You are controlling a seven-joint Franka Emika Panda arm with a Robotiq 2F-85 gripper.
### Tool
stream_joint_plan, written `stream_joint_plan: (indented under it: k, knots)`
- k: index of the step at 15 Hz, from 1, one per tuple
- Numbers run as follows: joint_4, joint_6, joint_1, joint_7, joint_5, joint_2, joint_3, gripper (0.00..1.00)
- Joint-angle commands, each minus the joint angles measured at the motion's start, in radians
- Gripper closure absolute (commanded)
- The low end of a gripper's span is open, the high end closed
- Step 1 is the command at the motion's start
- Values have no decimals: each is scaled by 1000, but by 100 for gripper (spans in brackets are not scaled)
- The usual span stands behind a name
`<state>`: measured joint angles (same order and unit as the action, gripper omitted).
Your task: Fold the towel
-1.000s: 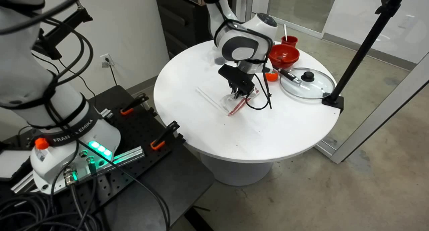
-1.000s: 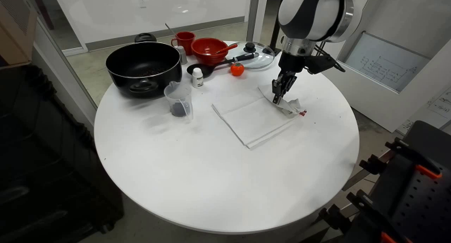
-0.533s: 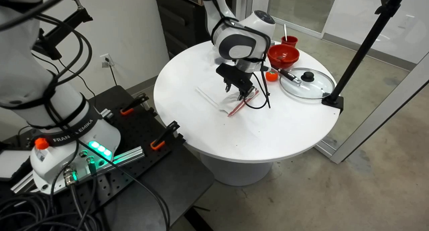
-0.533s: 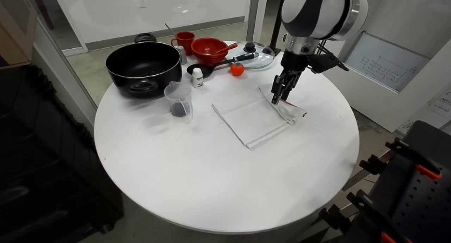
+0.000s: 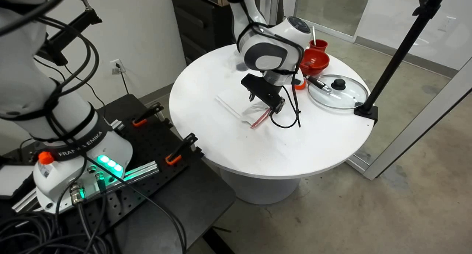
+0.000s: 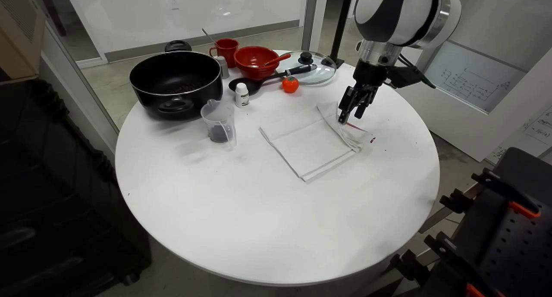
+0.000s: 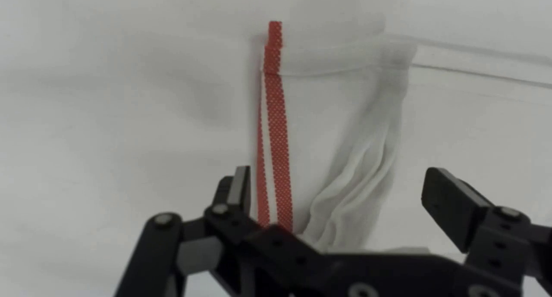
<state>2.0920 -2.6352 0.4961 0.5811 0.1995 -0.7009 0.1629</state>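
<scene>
towel [image 6: 308,148] on round table [image 6: 241,219], crumpled ridge [image 7: 362,172] (hardly a clean fold) beside red stripe [image 7: 278,129] | ridge between fingers [image 7: 448,202] in wrist view, stripe runs crosswise to their span; closing here would probably pinch ridge | gripper [image 7: 338,180] spread wide, nothing held, contact unclear | vs a second ago: pinch let go, towel lies flatter

In an exterior view I have the towel [image 6: 308,148] lying on the desk [image 6: 241,228], my gripper [image 6: 350,117] above its right part. Left of the towel stands the measuring cup [image 6: 215,114], with the pot [image 6: 177,85] behind it to the left. I see the tomato [image 6: 290,85] behind the towel, the bowl [image 6: 254,66] behind the tomato, and the lid [image 6: 325,73] right of the bowl. The mug [image 6: 226,51] stands behind the bowl, to its left.
</scene>
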Motion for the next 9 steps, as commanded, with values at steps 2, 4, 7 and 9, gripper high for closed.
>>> stream_joint_plan:
  k: [2, 4, 7, 9]
  knots:
    - [-47, 86, 80, 80, 49, -17, 21, 0]
    - [-73, 144, 121, 160, 67, -38, 39, 0]
    - [-104, 235, 154, 282, 97, -71, 49, 0]
    - [-122, 277, 165, 347, 125, -92, 47, 0]
